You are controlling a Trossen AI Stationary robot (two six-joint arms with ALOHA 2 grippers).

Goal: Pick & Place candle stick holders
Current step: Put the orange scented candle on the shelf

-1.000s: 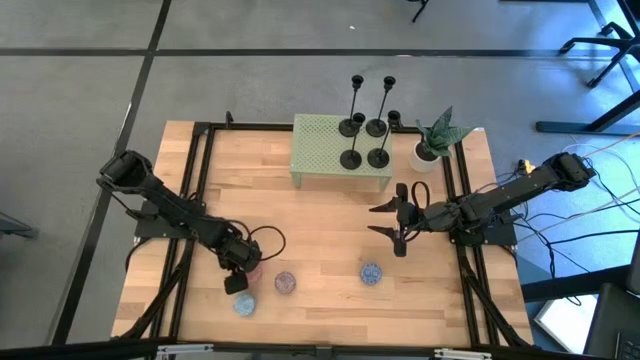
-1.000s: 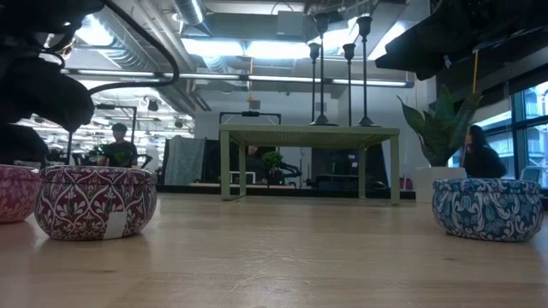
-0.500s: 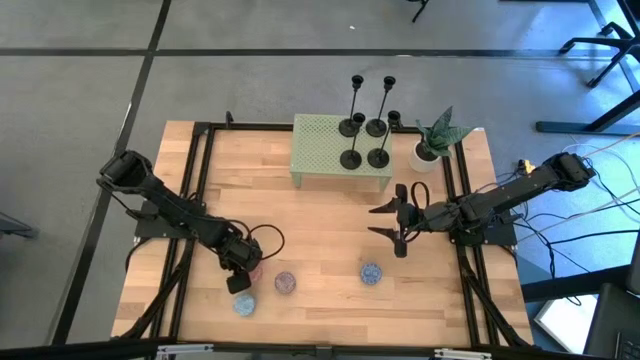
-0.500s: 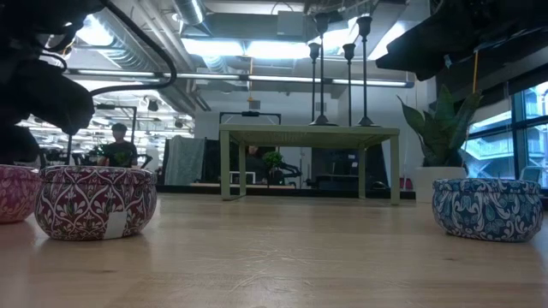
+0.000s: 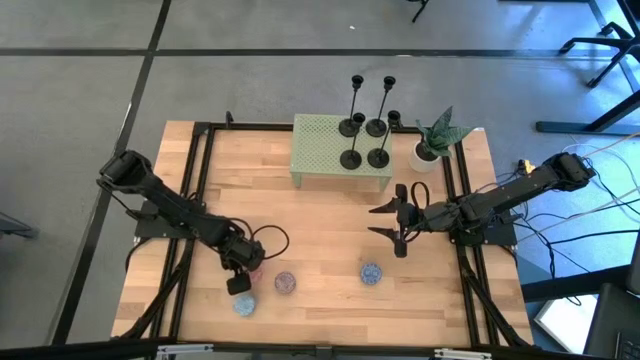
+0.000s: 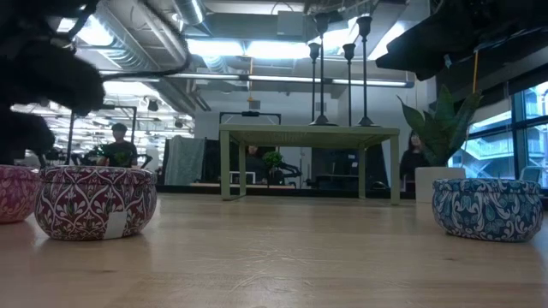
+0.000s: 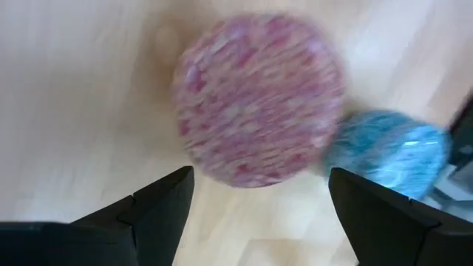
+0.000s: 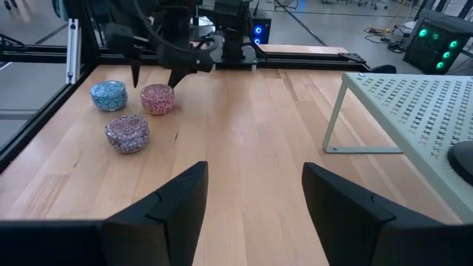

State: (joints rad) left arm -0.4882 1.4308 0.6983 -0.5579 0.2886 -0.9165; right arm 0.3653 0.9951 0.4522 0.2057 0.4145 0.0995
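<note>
since the upright candle stick holders (image 5: 364,128) stood nearer my empty, open right end effector (image 5: 392,222), i favoured it.

Desk (image 5: 320,240): centre of the high view.
Stand (image 5: 340,152): upper centre of the desk.
Candle stick holders (image 5: 363,140): four clustered on the stand's right part.
Potted plant (image 5: 432,140): just right of the stand.
Tins (image 5: 286,283): lower part, three at lower left (image 5: 244,305), one right of centre (image 5: 371,273).
Left end effector (image 5: 240,283): lower left, by the tins.
Right end effector (image 5: 392,223): right of centre, well apart from the tins.
</note>
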